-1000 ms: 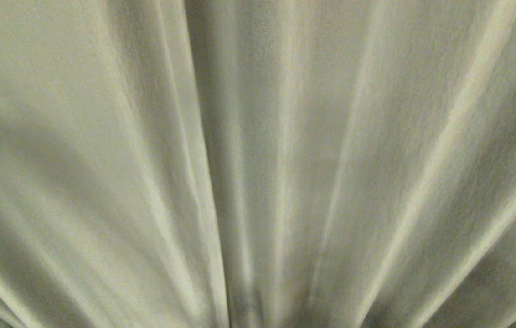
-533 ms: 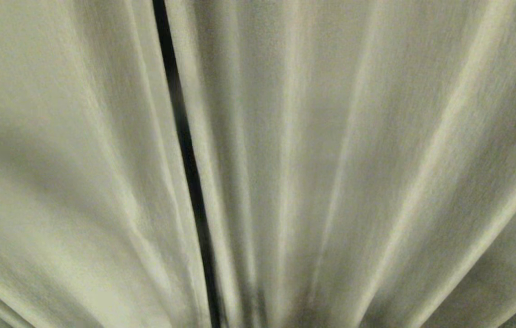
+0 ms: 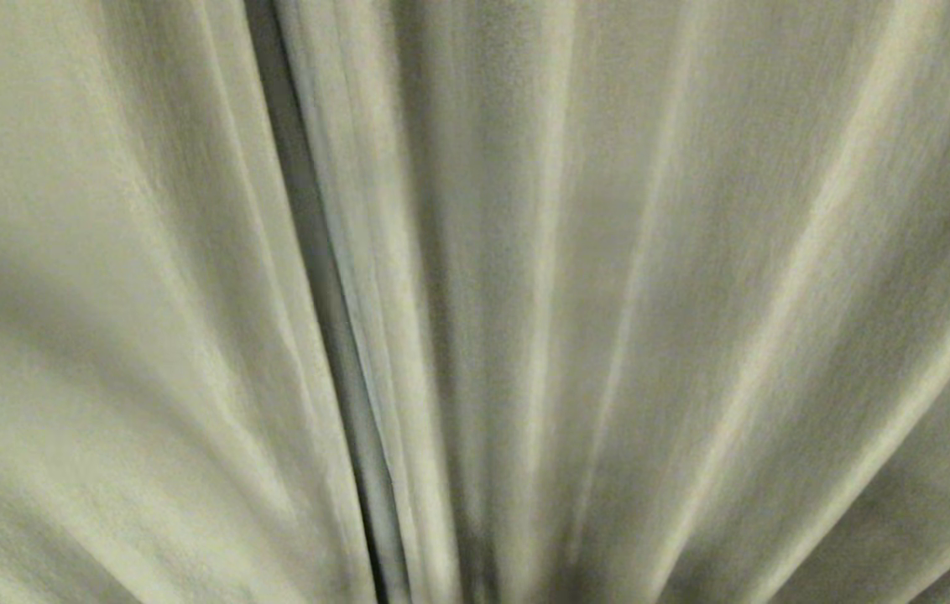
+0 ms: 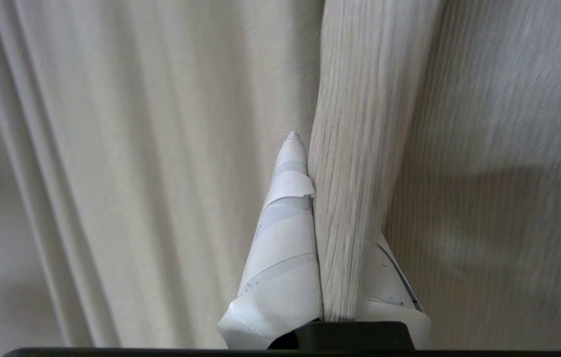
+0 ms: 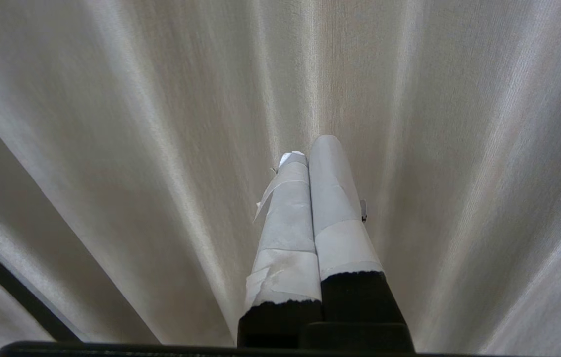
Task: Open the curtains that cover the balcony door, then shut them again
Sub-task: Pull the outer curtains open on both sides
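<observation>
Cream pleated curtains (image 3: 676, 302) fill the head view, and neither gripper shows there. A narrow grey slit (image 3: 315, 277) runs down between the left panel (image 3: 106, 335) and the right one. My left gripper (image 4: 332, 208) is shut on a vertical fold of curtain (image 4: 360, 124), which passes between its white-taped fingers (image 4: 285, 233). The far finger is mostly hidden by the cloth. My right gripper (image 5: 310, 148) is shut with nothing in it, its taped fingers (image 5: 285, 223) pressed together and pointing at the curtain (image 5: 459, 148). The balcony door is hidden behind the fabric.
A dark strip (image 5: 13, 287) shows between curtain folds at the edge of the right wrist view. Fabric hangs close in front of all three cameras.
The panels met with no gap a second ago. A dark slit then opened between them, and it now sits farther left and looks grey. The left panel's edge has shifted left.
</observation>
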Tool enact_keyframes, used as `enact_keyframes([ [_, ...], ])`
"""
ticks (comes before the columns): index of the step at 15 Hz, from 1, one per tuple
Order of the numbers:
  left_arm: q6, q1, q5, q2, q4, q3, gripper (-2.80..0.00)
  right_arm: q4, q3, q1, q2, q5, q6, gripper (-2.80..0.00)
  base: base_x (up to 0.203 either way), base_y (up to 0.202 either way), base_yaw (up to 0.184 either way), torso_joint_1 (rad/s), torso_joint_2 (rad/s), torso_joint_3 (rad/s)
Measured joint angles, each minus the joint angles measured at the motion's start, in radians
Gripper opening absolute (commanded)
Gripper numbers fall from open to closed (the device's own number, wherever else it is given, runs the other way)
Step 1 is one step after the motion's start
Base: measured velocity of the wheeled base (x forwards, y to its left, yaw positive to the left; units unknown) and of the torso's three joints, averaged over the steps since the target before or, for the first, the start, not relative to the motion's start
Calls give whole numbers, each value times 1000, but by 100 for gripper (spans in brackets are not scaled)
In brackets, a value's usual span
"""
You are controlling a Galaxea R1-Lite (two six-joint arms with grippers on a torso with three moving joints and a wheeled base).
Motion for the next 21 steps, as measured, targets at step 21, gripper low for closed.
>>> enact_keyframes([
  [21,-26,-98,0,-137,-10,15,-280,0,0,0,0,0,0,-280,0,0,0,0,0,0],
])
